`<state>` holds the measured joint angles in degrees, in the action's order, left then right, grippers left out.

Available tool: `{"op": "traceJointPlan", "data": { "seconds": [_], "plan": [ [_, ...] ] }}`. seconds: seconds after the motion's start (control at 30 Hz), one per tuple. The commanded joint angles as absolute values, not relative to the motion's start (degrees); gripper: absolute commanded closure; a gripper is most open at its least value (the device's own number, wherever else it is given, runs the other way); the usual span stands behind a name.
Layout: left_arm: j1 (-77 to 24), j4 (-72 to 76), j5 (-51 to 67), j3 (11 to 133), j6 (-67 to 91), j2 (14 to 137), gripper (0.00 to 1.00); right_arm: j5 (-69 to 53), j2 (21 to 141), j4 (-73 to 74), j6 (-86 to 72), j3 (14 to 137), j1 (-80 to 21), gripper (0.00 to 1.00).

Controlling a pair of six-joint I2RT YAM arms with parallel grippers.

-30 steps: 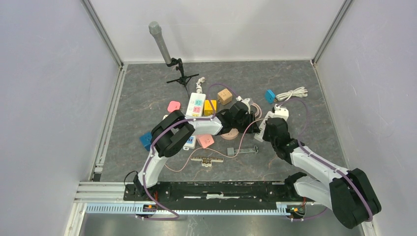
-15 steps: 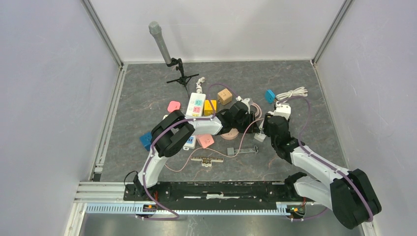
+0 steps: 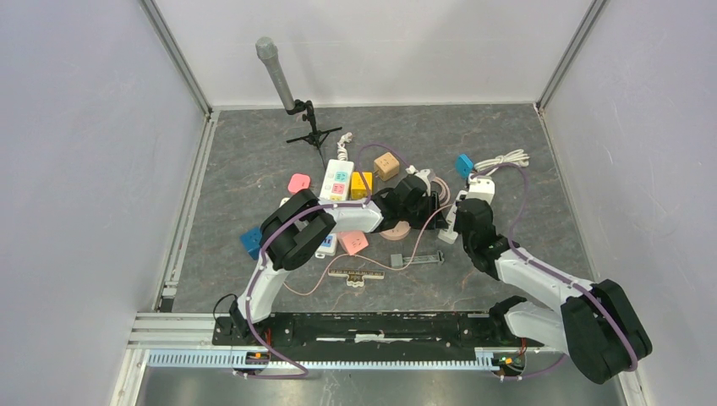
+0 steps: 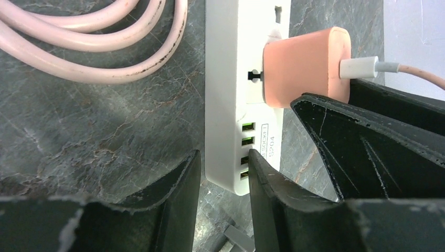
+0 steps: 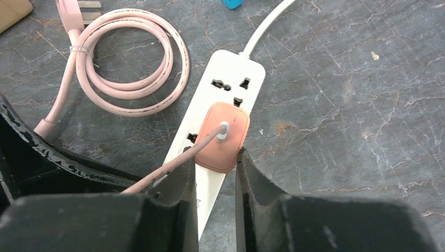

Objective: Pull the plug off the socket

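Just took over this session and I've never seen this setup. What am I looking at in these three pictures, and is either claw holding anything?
Two robot arms stand at a grey table. The wide picture looks down from above and behind them. The other two come from a camera on each wrist, so the black shapes at the bottom are that arm's own fingers and the one at the side is the other arm's gripper. A white power strip lies there with a pink plug in it, beside a coiled pink cable; a microphone stand is further back. The left gripper straddles the strip's USB end; the right gripper reaches the plug's near edge. Whether either grips firmly, I cannot tell.
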<state>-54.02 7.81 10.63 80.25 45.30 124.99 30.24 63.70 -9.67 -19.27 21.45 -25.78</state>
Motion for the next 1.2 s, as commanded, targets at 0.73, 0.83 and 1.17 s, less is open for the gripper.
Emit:
{"op": "traceJointPlan", "data": {
  "seconds": [0.73,0.83,1.17],
  "plan": [
    [-54.38,-4.39,8.09,78.95,42.88,130.54,0.58,33.53,55.16,-13.11,-18.93,17.97,-27.28,1.00],
    [-54.40,-4.39,8.19,79.09,42.89,130.61,0.58,33.33,55.94,-11.99,-18.62,18.73,-27.27,0.78],
    [-54.40,-4.47,8.66,79.07,42.89,130.52,0.58,34.61,61.70,-17.20,-14.81,19.48,-26.86,0.35]
  ]
}}
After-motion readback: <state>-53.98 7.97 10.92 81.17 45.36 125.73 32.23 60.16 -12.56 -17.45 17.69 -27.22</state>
